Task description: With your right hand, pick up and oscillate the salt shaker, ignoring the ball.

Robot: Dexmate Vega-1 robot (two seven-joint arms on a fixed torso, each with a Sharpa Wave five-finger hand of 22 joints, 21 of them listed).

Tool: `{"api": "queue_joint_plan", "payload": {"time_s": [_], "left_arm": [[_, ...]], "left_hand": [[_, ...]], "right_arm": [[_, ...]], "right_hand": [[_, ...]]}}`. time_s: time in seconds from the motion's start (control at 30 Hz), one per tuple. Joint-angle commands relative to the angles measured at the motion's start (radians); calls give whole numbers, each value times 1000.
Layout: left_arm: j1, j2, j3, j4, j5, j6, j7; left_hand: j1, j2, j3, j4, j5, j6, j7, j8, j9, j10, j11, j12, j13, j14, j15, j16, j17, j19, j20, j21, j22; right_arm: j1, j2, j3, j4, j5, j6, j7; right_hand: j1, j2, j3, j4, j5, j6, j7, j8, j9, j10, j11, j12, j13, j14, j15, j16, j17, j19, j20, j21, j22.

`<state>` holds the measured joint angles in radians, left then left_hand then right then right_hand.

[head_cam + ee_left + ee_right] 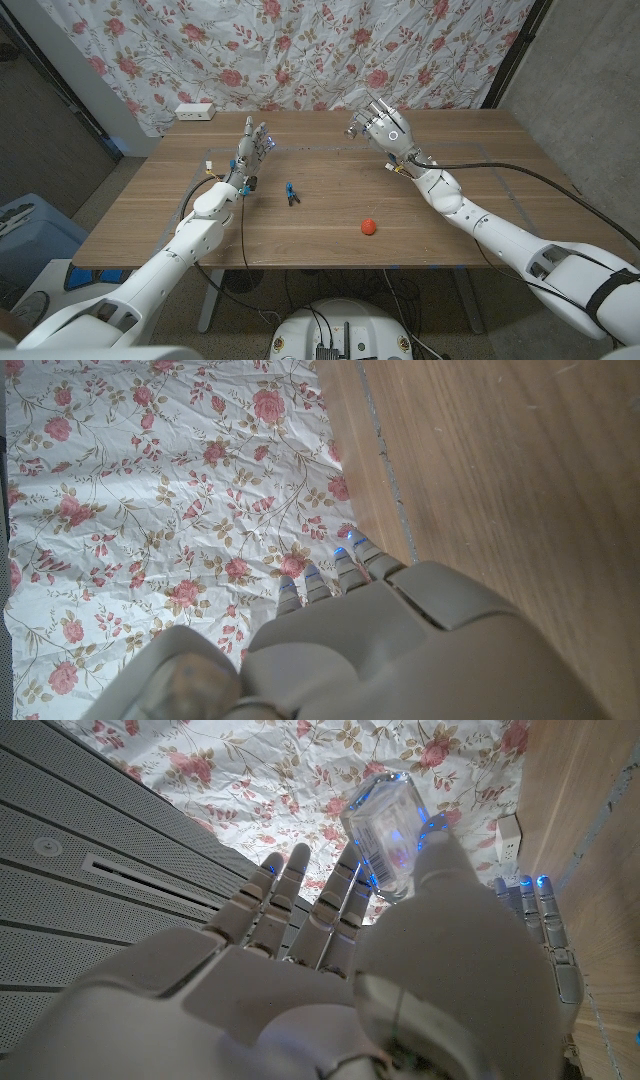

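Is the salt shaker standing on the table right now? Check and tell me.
No: the right hand holds the clear salt shaker up in the air, pinched in its fingers.

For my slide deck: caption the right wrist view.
The right hand holds the clear salt shaker raised before the floral curtain.

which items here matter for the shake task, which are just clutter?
Job:
salt shaker, gripped in the raised right hand

Lying about:
red ball, to be ignored
blue clip-like tool
white power strip
left hand, holding nothing
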<state>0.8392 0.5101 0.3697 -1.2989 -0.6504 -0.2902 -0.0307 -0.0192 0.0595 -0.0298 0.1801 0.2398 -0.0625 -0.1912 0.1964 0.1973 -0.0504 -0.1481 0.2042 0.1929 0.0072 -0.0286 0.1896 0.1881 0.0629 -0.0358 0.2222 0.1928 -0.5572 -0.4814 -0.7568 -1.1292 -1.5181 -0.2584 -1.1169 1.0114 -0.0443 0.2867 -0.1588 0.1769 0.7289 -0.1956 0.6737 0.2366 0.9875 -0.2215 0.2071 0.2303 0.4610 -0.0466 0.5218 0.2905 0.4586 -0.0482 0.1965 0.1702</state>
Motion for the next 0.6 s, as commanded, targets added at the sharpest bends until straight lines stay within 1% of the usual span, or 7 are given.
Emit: {"api": "queue_joint_plan", "payload": {"time_s": [0.03, 0.2, 0.37, 0.6], "left_arm": [[0, 0, 0, 0, 0, 0, 0], [0, 0, 0, 0, 0, 0, 0], [0, 0, 0, 0, 0, 0, 0], [0, 0, 0, -1, 0, 0, 0]], "left_hand": [[0, 101, -2, 6, 8, 1, -9, 4, 6, 1, -7, 8, 4, 1, -104, 5, 6, 5, -24, 5, 5], [0, 101, -2, 6, 8, 1, -10, 4, 6, 1, -10, 8, 4, 1, -105, 5, 6, 5, -24, 5, 5], [0, 101, -2, 6, 8, 1, -10, 4, 6, 1, -6, 8, 4, 0, -105, 5, 6, 5, -24, 5, 5], [0, 101, -2, 6, 8, 1, -8, 4, 6, 1, -9, 8, 4, 0, -105, 5, 6, 4, -24, 4, 5]], "right_arm": [[-21, 7, -11, 1, 5, 25, 0], [-33, 9, -10, 0, 9, 43, 0], [-49, 1, -18, -9, 7, 57, 0], [-66, -5, -15, -26, 9, 71, 0]], "right_hand": [[68, 76, -2, 0, 4, 25, -27, 4, 19, -7, -1, 1, 4, -4, -144, 2, 3, 0, -4, 4, 4], [68, 77, -3, 1, 3, 25, -27, 4, 20, -9, -1, 1, 5, -4, -144, 2, 3, 1, -4, 4, 4], [69, 77, -3, 0, 3, 24, -27, 5, 20, -11, -1, 1, 5, -5, -144, 2, 3, 1, -3, 5, 4], [70, 77, -4, 0, 3, 24, -26, 5, 20, -13, -1, 1, 6, -4, -144, 2, 3, 1, -3, 5, 4]]}}
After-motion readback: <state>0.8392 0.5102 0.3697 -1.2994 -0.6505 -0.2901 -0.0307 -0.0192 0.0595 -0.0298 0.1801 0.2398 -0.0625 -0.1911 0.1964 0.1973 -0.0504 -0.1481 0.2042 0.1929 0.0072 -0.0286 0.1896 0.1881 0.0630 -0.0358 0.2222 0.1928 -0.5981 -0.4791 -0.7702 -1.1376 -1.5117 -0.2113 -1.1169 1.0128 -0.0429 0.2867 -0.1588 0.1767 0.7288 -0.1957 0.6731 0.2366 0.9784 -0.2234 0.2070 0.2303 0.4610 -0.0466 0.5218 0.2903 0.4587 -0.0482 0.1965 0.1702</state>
